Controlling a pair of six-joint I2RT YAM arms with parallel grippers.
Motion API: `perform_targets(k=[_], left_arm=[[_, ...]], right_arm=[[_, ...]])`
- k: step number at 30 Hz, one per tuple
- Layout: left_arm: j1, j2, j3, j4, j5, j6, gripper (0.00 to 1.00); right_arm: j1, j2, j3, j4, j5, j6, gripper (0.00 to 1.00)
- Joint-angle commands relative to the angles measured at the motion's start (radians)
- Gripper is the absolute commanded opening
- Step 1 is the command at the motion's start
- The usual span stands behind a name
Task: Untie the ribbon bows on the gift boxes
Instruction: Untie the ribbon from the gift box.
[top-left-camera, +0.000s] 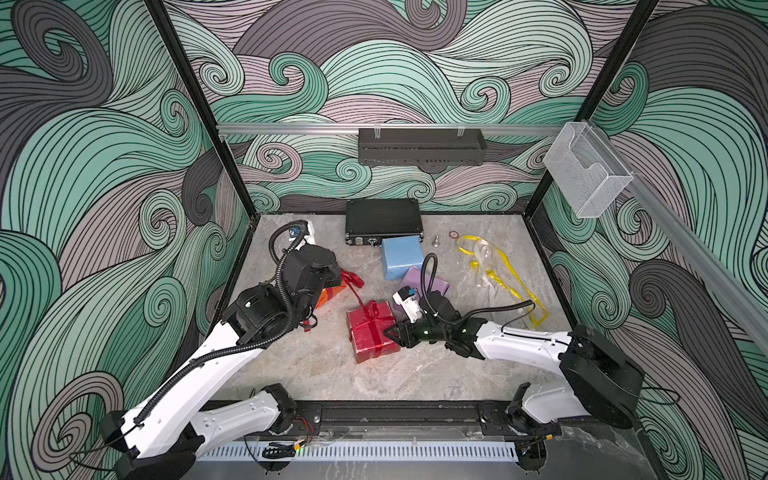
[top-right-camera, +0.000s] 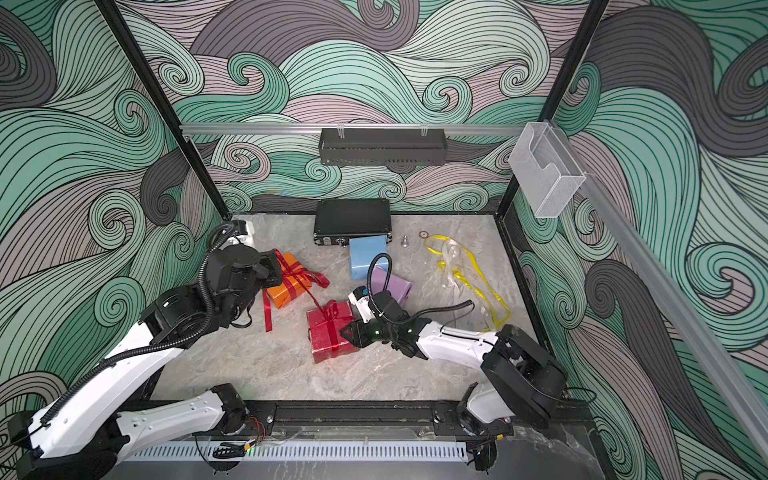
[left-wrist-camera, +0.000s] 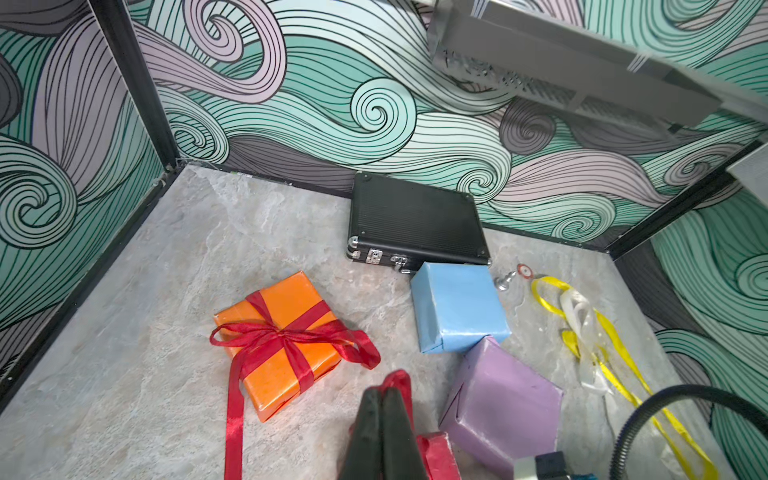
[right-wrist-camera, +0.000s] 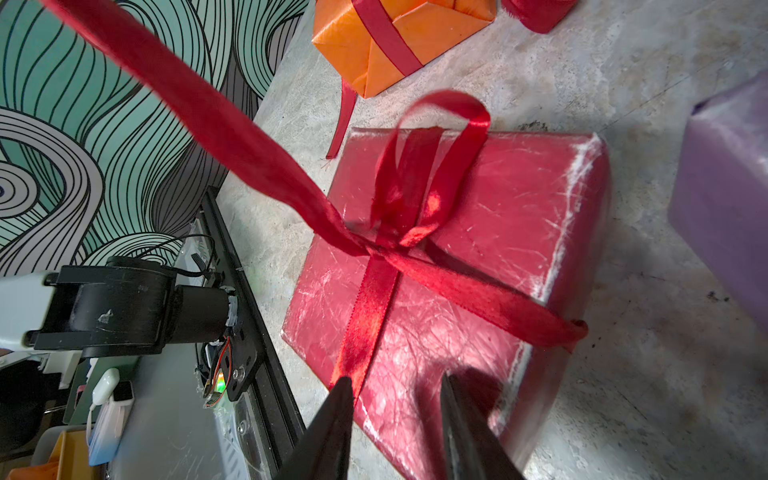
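In both top views, at centre frame: red gift box (top-left-camera: 370, 332), with a red ribbon tail (top-right-camera: 305, 286) stretched taut toward upper left into the left gripper (top-right-camera: 275, 257), clamped on it. At the box's right edge, right gripper (top-left-camera: 388, 332), jaws apart. Above, blue gift box (top-left-camera: 401, 255) just beside lilac gift box (top-left-camera: 436, 284); at right, loose yellow ribbon (top-left-camera: 503, 270).

Left wrist view: pads (left-wrist-camera: 370, 415) pressed together on the red tail; beyond them, orange gift box (left-wrist-camera: 286, 299) under a tied red bow (left-wrist-camera: 286, 334); white ribbon (left-wrist-camera: 575, 307) tangled with the yellow.

Right wrist view: fingertips (right-wrist-camera: 340, 395) parted over the red box's edge, one bow loop (right-wrist-camera: 440, 137) standing.
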Motion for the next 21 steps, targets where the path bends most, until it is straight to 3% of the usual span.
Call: perform_targets(k=[1,3,12,17,21], left_arm=[[0.011,0.011,0.018,0.011,0.001,0.006,0.01],[0.029,0.024,0.008,-0.012,-0.006,-0.01,0.1],[0.212,0.086,0.004,-0.111,0.167,-0.025,0.79],[0.359,0.118,0.002,-0.164,0.351,-0.022,0.92],[0.408,0.157,-0.056,-0.173,0.615,0.063,0.94]], right_arm=[[0.001,0.012,0.002,-0.04,0.009,0.005,0.38],[0.001,0.012,0.003,-0.041,0.009,0.005,0.38],[0.002,0.012,0.002,-0.035,0.006,0.006,0.38],[0.002,-0.004,-0.006,-0.032,0.01,0.003,0.38],[0.002,-0.049,-0.008,-0.064,0.043,-0.021,0.38]])
